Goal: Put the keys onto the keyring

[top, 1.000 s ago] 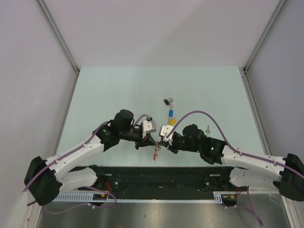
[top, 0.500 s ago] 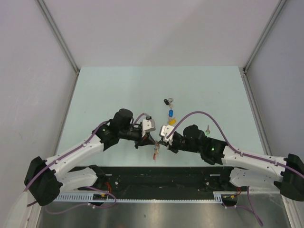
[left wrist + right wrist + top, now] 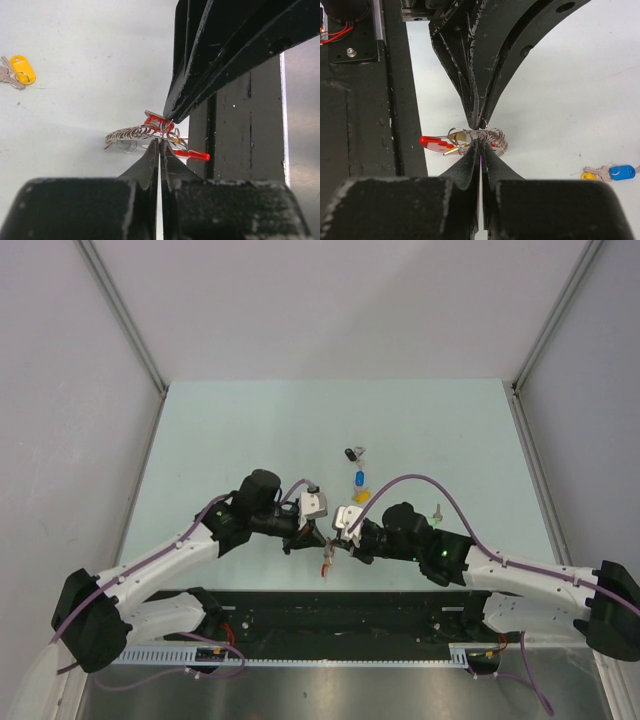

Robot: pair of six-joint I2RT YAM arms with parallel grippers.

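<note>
My left gripper (image 3: 319,536) and right gripper (image 3: 338,540) meet tip to tip just above the table's near edge. Both are shut on the keyring (image 3: 328,558), held between them. In the left wrist view my left gripper (image 3: 160,142) pinches a wire loop beside the silvery coil (image 3: 131,134) and the red band (image 3: 159,121). In the right wrist view my right gripper (image 3: 481,142) pinches the loops (image 3: 496,138). A red-tagged key (image 3: 434,143) hangs at the keyring. The black key (image 3: 350,453), blue key (image 3: 359,478), yellow key (image 3: 362,496) and green key (image 3: 437,510) lie on the table.
The black mounting rail (image 3: 330,610) runs along the near edge, right below the held keyring. The loose black, blue and yellow keys lie in a line just beyond the grippers. The yellow key shows in the left wrist view (image 3: 22,69), and the blue key in the right wrist view (image 3: 622,171).
Both grippers stay pinched together on the keyring. They have shifted only slightly, and the loose keys have not moved.
</note>
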